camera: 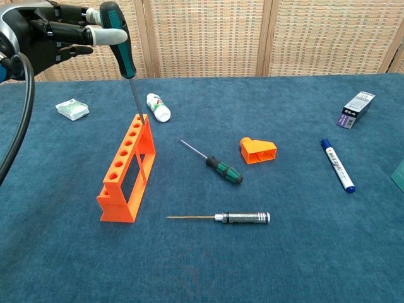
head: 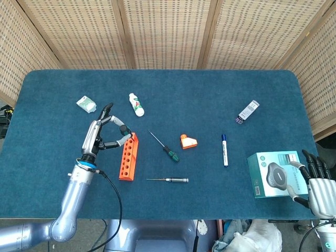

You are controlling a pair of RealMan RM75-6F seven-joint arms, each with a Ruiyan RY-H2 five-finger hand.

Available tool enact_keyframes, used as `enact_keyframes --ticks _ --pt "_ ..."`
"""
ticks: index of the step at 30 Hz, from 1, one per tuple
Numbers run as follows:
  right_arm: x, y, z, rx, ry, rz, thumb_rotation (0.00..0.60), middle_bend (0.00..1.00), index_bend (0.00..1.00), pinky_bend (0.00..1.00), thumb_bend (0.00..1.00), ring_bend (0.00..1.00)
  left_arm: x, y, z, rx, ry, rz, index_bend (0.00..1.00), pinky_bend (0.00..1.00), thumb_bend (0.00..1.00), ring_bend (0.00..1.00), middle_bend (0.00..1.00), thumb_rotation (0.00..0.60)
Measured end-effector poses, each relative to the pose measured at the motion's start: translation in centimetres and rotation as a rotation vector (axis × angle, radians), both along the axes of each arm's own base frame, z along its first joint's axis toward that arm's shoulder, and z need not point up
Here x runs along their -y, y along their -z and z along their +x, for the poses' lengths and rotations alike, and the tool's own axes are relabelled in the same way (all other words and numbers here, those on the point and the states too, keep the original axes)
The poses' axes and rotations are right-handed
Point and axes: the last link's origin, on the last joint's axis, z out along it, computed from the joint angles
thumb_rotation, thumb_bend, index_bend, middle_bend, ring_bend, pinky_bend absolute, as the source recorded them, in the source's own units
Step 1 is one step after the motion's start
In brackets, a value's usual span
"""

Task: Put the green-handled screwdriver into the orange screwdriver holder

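Bottle (camera: 158, 107) sits just behind orange holder (camera: 127, 169); marker (camera: 337, 165) well apart.
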Motion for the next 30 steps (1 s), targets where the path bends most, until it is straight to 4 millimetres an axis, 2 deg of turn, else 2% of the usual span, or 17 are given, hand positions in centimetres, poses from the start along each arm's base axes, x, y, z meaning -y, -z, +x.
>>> enact_keyframes --ticks 14,30 --pt "0.0 0.1 0.0 -0.002 0.001 0.003 0.6 0.0 0.23 0.0 0.27 0.0 0.0 -0.4 -0.8 -0.003 -0.013 -0.005 0.66 0.0 0.29 0.0 0.06 0.6" --pt "0.0 -0.1 0.0 0.002 0.002 -0.003 0.6 0.0 0.23 0.0 0.27 0.0 -0.2 0.7 -1.1 -0.023 -0.023 -0.028 0.66 0.0 0.29 0.0 0.06 0.6"
